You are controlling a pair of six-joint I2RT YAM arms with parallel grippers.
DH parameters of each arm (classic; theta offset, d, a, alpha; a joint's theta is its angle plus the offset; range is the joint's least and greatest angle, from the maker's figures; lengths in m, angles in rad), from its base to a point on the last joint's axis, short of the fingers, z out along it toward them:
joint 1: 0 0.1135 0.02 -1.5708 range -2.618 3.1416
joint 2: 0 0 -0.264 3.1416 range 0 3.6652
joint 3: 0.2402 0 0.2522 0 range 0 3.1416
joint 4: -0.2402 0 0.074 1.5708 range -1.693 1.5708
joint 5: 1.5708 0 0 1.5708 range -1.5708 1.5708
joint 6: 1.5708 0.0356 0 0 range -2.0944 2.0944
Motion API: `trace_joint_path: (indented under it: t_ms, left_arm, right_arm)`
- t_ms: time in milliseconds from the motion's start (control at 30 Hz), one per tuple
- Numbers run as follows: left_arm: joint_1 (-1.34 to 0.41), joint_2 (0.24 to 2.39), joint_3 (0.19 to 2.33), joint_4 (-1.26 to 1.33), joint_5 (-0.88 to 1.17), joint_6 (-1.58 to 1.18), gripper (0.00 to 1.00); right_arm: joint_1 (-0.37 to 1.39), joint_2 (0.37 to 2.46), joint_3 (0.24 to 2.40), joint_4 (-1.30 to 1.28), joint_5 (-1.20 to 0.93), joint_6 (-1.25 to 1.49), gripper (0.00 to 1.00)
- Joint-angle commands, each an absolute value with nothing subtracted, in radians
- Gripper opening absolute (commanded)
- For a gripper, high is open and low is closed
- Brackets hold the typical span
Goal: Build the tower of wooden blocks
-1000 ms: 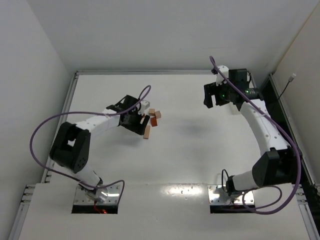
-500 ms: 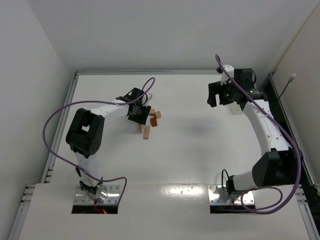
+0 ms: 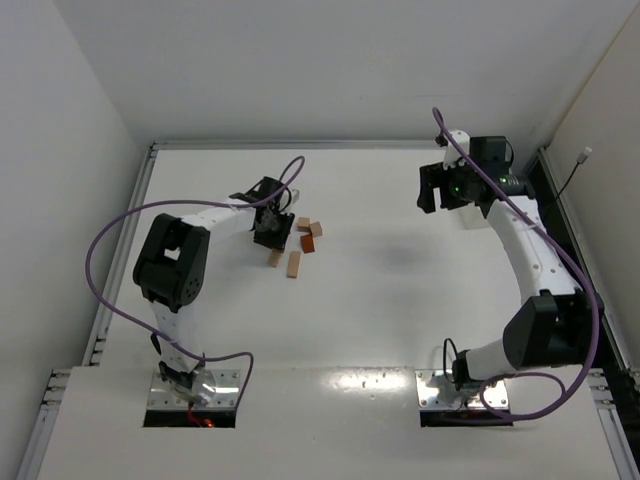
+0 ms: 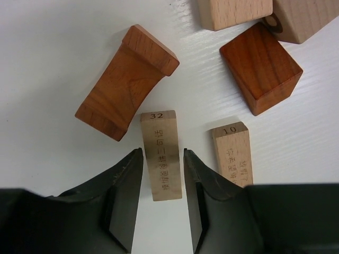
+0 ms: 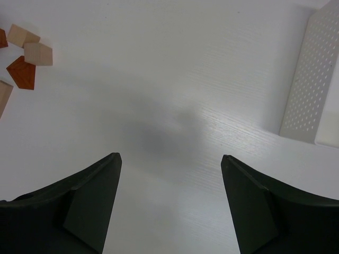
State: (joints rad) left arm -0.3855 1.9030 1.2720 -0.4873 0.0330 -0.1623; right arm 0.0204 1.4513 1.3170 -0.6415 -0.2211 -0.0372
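Pale plank 32 (image 4: 160, 135) was between the left gripper's open fingers, not yet gripped, lower centre, likely for lifting from the loose wood blocks (image 3: 306, 236); right gripper (image 3: 432, 192) was held open, empty.

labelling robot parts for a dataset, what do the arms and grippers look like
The left arm and right arm have white link shells with black joint housings, and a purple cable loops along each. The left gripper and right gripper have matte black wedge-shaped fingers. Small green lights glow at the right wrist.
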Motion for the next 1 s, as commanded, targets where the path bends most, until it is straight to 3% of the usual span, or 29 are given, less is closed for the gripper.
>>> trace_joint_path:
  t_ms: [0, 133, 233, 367, 400, 500, 767, 967]
  left_arm:
    - [-0.37, 1.907, 1.263, -0.489, 0.032, -0.163, 0.33]
    - [-0.37, 1.907, 1.262, -0.489, 0.043, -0.163, 0.27]
    - [-0.351, 1.928, 1.262, -0.501, 0.063, -0.163, 0.28]
    - [-0.351, 1.928, 1.253, -0.502, 0.106, -0.15, 0.42]
    - [-0.342, 1.928, 1.243, -0.502, 0.12, -0.141, 0.51]
    - [-0.342, 1.902, 1.22, -0.502, 0.149, -0.141, 0.63]
    - [-0.342, 1.815, 1.155, -0.491, 0.257, -0.132, 0.63]
    - [-0.342, 1.755, 1.097, -0.462, 0.324, -0.132, 0.73]
  right_arm:
    - [0.015, 1.463, 1.371, -0.634, -0.242, -0.037, 0.72]
    - [0.015, 1.463, 1.371, -0.624, -0.242, -0.037, 0.72]
    - [0.015, 1.473, 1.371, -0.624, -0.242, -0.037, 0.72]
    - [0.015, 1.473, 1.371, -0.624, -0.242, -0.037, 0.72]
    - [0.015, 1.473, 1.371, -0.624, -0.242, -0.037, 0.72]
    - [0.015, 1.473, 1.361, -0.624, -0.242, -0.037, 0.72]
    - [0.015, 1.473, 1.352, -0.615, -0.252, -0.037, 0.72]
    - [0.015, 1.453, 1.342, -0.615, -0.261, -0.037, 0.72]
